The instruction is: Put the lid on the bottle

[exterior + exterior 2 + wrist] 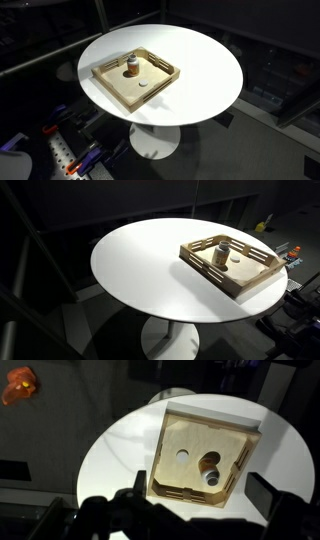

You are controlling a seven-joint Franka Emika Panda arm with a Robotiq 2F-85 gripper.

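Note:
The bottle point(131, 67) stands upright inside the wooden tray point(110, 82) on the round white table point(200, 60). It has an amber body and a pale top. It also shows in an exterior view point(222, 251) and from above in the wrist view point(210, 466). The lid point(143, 86), a small flat white disc, lies on the tray floor beside the bottle and apart from it. It also shows in the wrist view point(181, 456). My gripper point(200, 487) is open and empty, high above the tray's near edge. It is out of both exterior views.
The tray point(215, 270) sits toward one side of the table point(140, 260), which stands on a pedestal base point(153, 143). An orange object point(18, 384) lies on the dark floor. Blue and orange clutter point(80, 160) sits beside the table. Dark surroundings all round.

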